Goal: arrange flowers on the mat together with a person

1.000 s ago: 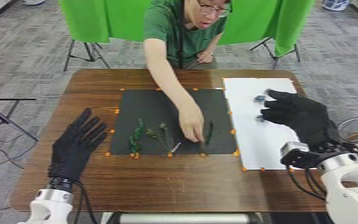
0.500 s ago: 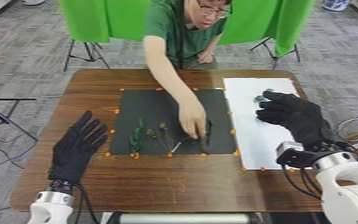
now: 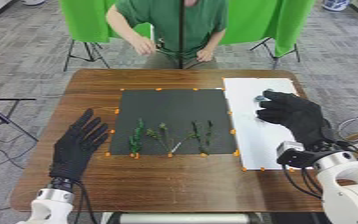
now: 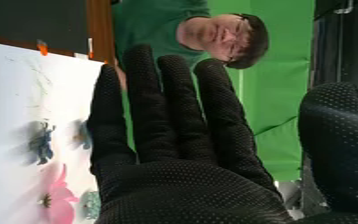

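Fingers (image 4: 149,105) straight and empty, right hand (image 3: 293,114) hangs near the flowers (image 4: 62,202), likely for picking; left hand (image 3: 74,151), likewise, leaves the mat (image 3: 162,107) free.

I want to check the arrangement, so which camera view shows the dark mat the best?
The head view, because the dark mat appears there whole, with the green stems lying on it. The right wrist view shows a part of the mat, next to the white sheet.
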You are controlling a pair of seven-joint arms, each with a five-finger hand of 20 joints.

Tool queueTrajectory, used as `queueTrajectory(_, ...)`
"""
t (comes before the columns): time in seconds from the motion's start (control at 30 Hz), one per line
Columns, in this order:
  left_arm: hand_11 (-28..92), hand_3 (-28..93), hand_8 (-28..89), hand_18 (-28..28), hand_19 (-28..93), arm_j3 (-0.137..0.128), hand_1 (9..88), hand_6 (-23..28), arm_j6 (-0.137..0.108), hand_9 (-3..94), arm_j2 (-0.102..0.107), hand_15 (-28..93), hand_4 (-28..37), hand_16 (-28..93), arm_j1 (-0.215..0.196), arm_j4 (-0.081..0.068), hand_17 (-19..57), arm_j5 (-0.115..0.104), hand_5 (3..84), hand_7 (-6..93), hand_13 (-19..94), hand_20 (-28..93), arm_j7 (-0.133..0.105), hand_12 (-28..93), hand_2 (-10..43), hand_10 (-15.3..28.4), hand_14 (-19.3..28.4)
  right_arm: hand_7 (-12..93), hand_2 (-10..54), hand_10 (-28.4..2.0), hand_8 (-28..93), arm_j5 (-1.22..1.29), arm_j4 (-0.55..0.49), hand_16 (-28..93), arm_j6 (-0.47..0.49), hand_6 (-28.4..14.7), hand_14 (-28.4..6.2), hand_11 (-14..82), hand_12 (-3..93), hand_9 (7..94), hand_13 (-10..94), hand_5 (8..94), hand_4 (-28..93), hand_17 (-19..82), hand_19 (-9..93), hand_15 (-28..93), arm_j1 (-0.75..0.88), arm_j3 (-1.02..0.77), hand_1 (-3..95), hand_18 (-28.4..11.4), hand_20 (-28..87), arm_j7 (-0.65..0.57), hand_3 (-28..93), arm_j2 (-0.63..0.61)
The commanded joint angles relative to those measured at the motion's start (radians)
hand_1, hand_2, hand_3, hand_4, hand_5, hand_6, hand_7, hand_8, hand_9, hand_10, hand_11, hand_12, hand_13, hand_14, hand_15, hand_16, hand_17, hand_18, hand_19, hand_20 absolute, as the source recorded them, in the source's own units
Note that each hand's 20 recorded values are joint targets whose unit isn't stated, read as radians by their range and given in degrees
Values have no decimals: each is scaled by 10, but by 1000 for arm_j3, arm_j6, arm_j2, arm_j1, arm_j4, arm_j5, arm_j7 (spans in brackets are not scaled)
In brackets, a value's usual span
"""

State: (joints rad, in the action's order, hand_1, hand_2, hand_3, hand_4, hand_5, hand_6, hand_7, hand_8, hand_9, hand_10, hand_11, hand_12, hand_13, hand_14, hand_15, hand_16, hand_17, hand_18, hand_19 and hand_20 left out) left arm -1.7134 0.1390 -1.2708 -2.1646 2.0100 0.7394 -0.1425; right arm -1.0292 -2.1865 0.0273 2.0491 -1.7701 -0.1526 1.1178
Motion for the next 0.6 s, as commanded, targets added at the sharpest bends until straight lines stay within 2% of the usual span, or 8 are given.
queueTrajectory(0.03, 147, 701, -84, 214, 420, -2, 252, 17, 3, 260, -5, 191, -273, 24, -32, 2, -89, -7, 301, 150, 241, 76, 16, 157, -3, 111, 138, 182, 85, -167, -93, -16, 7, 190, 22, -72, -157, 198, 229, 473, 428, 472, -239, 114, 504, 344, 5, -1, 151, -232, 267, -1, 826, -17)
queueTrajectory(0.23, 148, 700, -84, 214, 420, -4, 252, 17, 11, 261, 12, 192, -273, 23, -9, -4, -89, 5, 301, 149, 241, 76, 11, 157, -3, 111, 138, 192, 41, -164, -96, -106, 17, 191, -6, -70, -150, 230, 236, 495, 469, 477, -236, 132, 521, 407, -24, 11, 181, -226, 273, 47, 833, -62)
queueTrajectory(0.3, 148, 703, -84, 214, 420, -10, 252, 17, 7, 260, 9, 192, -271, 23, -19, 1, -89, 28, 301, 149, 241, 76, 8, 157, -7, 111, 138, 216, -13, -159, -107, -231, 37, 180, -27, -64, -139, 256, 238, 504, 486, 485, -242, 147, 541, 435, -58, 42, 219, -221, 279, 88, 832, -91)
queueTrajectory(0.37, 149, 702, -84, 214, 420, -9, 253, 16, 3, 260, 2, 193, -268, 22, -33, 3, -89, 20, 300, 151, 241, 76, 10, 157, -14, 110, 138, 232, -77, -145, -120, -454, 71, 170, -86, -52, -121, 280, 233, 529, 516, 501, -271, 166, 568, 465, -95, 94, 270, -212, 286, 156, 815, -148)
queueTrajectory(0.43, 149, 700, -85, 214, 420, -11, 255, 16, 3, 260, 0, 192, -266, 22, -38, 3, -89, 8, 300, 150, 241, 76, 18, 157, -17, 111, 137, 248, -94, -130, -129, -652, 101, 169, -114, -32, -101, 291, 228, 556, 553, 525, -282, 190, 600, 489, -128, 128, 304, -198, 299, 186, 793, -193)
queueTrajectory(0.5, 148, 699, -85, 214, 420, -10, 255, 16, 3, 261, 4, 192, -264, 22, -34, 0, -89, 14, 299, 150, 241, 76, 20, 157, -18, 111, 137, 260, -95, -118, -136, -891, 134, 171, -136, -23, -88, 294, 227, 559, 572, 531, -283, 205, 622, 502, -164, 158, 333, -189, 311, 202, 780, -233)
queueTrajectory(0.53, 148, 698, -85, 214, 420, -10, 256, 16, 1, 261, 5, 192, -263, 22, -30, 0, -89, 12, 299, 150, 241, 76, 20, 157, -18, 110, 137, 265, -95, -111, -139, -1015, 148, 173, -124, -20, -83, 293, 227, 550, 575, 526, -283, 209, 628, 508, -180, 160, 345, -187, 315, 212, 776, -243)
queueTrajectory(0.6, 149, 696, -84, 214, 420, -9, 256, 16, 2, 260, 9, 192, -262, 22, -22, -1, -89, 13, 299, 150, 241, 76, 15, 157, -18, 111, 137, 272, -95, -104, -147, -1406, 161, 173, 37, -16, -82, 282, 223, 521, 576, 506, -283, 211, 633, 516, -224, 131, 354, -187, 318, 268, 777, -240)
